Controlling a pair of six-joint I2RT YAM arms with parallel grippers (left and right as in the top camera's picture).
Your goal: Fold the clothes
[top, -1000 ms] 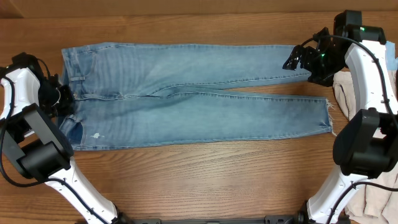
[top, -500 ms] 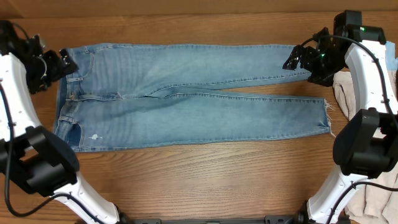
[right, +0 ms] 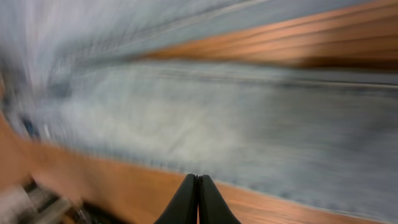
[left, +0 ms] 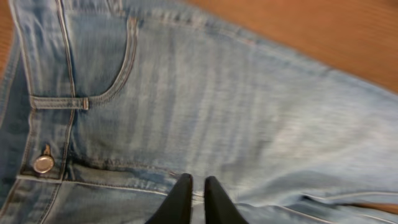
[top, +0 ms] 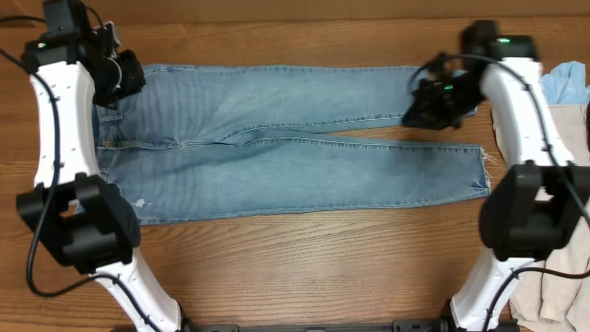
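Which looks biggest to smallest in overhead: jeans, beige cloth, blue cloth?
1. jeans
2. beige cloth
3. blue cloth
Both cloths are cut off by the frame edge, so their order is unsure.

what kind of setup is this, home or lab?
Likely a lab-style tabletop rig, not a home: left arm and right arm at a wooden table, jeans spread flat between them, more garments piled at its right edge.

Beneath the left gripper (left: 198, 186) the jeans (top: 277, 138) lie flat, with nothing raised on either side of its fingers. To the outer side of the right gripper (top: 426, 103), a blue cloth (top: 564, 83) and a pale cloth (top: 576, 129) crowd the table (top: 304, 267). To its inner side there is only low denim.
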